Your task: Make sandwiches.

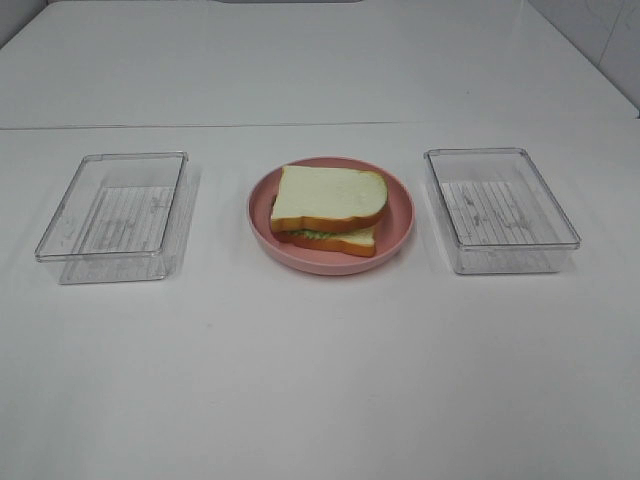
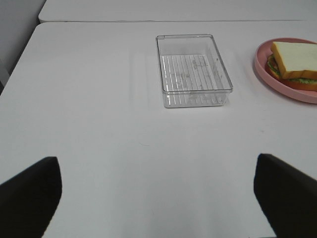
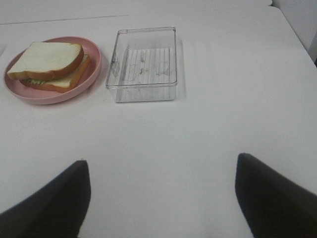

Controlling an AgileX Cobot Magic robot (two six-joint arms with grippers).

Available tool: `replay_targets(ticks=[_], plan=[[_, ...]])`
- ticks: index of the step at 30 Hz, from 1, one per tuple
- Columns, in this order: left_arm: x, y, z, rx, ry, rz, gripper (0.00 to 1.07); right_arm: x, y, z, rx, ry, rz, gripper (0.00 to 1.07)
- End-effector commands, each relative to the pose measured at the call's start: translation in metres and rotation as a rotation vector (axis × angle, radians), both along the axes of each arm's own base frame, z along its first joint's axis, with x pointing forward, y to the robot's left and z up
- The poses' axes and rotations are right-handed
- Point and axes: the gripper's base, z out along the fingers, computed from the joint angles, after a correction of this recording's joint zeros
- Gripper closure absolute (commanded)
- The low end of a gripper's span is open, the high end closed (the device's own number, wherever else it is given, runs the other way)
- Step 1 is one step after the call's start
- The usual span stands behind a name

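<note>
At the table's middle sits the plate with the sandwich on it: top slice over lettuce and bottom slice, slightly skewed. One tray stands toward the left edge, another tray toward the right; both look empty. The left gripper and right gripper hang over bare table toward the near edge, jaws wide, holding nothing. The stack looks complete, so the step in hand seems to be pulling clear. To do it well, keep both arms well away from the plate, so nothing nudges the skewed top slice.
</note>
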Motion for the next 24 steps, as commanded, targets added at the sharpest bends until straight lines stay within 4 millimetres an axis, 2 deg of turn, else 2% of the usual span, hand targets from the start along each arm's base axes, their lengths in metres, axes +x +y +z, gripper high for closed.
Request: replay_targets(ticks=[1,24], plan=[[-0.0023,-0.0008,-0.0015,-0.006,-0.017,-0.011,0.09,-0.0036,0.0000,-0.0009,0.004,-0.019,0.000,0.31],[-0.0023,-0.0008,-0.0015,-0.006,-0.017,-0.011,0.09,-0.0036,0.0000,-0.0009,0.004,-0.019,0.000,0.31]])
